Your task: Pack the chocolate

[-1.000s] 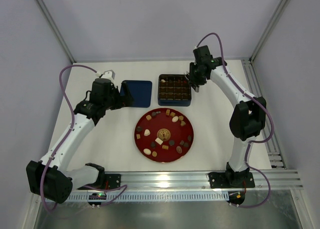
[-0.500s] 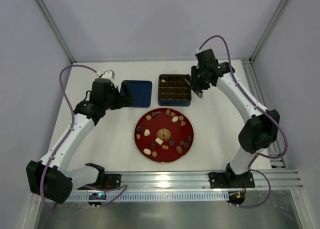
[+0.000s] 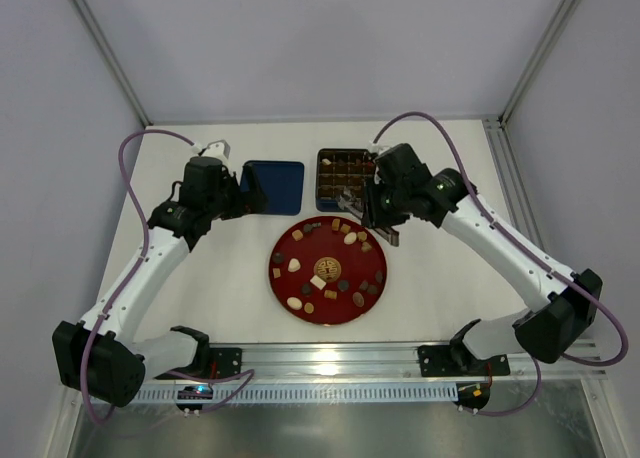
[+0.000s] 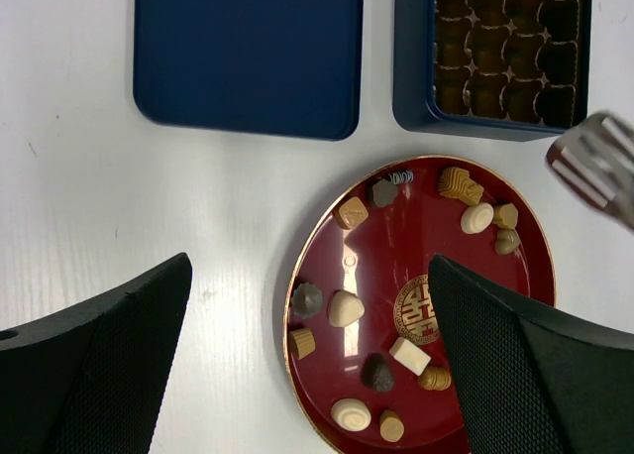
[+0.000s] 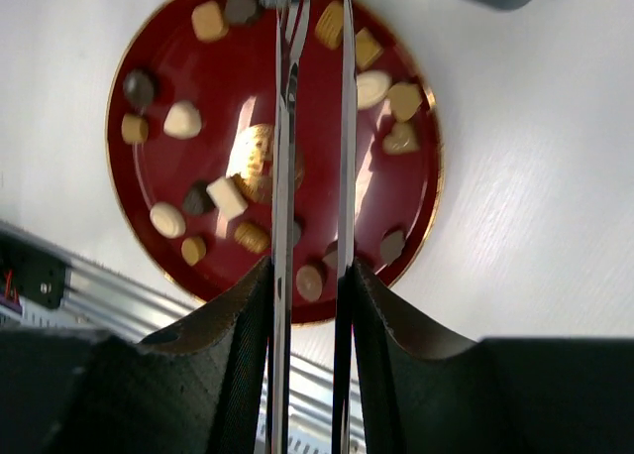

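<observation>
1. While the right gripper point(image 5: 309, 276) clamps a pair of metal tongs point(image 5: 284, 127), their tips stand apart above the blue tin's near edge, probably on their way to pinch one piece.
2. The left gripper point(image 4: 309, 266) hovers spread wide, empty, off to the side.
3. Most of the chocolate point(image 5: 183, 120) lies scattered on the plate.
4. The blue tin point(image 4: 411, 77) sits just beyond, its lid point(image 4: 248, 57) off beside it. Its far left cup holds a pale piece; the others look empty.

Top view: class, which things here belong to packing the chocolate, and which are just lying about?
Belongs to the job: chocolate pieces, red plate holding most of them, blue tin with gridded insert, tongs in the right gripper.
Just lying about: blue lid beside the tin, metal rail at the near edge.
</observation>
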Robot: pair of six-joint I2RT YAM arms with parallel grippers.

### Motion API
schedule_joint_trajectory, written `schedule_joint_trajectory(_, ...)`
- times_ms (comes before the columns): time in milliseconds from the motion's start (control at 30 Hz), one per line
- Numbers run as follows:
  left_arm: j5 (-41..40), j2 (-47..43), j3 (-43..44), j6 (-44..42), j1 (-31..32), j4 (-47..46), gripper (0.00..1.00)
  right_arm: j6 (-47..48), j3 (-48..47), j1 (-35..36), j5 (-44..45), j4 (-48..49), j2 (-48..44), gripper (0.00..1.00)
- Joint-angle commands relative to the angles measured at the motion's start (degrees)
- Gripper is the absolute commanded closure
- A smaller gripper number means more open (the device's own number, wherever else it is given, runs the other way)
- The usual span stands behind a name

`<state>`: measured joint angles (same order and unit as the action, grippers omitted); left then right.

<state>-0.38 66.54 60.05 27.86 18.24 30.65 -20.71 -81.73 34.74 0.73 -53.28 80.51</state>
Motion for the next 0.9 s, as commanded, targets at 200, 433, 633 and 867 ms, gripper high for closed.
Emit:
schedule_joint_trajectory(200, -0.1, -0.4, 0.4, -0.3, -0.3, -1.3, 0.00, -4.7, 8.0, 12.0, -4.8, -3.6, -7.6, 0.62)
schedule_joint_trajectory(433, -0.1, -0.4, 0.3, -0.3, -0.3, -1.3, 0.00, -5.3, 9.1, 17.2, -5.6, -5.1, -7.6, 0.61)
schedule_joint_trajectory(633, -0.1, -0.4, 0.2, -0.4, -0.3, -1.3, 0.00, -5.4, 9.0, 19.7, -5.1, -5.3, -5.7, 0.61)
schedule_joint_trajectory(867, -0.2, -0.5, 0.3, -0.4, -0.3, -1.3, 0.00, -4.7, 8.5, 22.1, -4.9, -5.3, -3.0, 0.58)
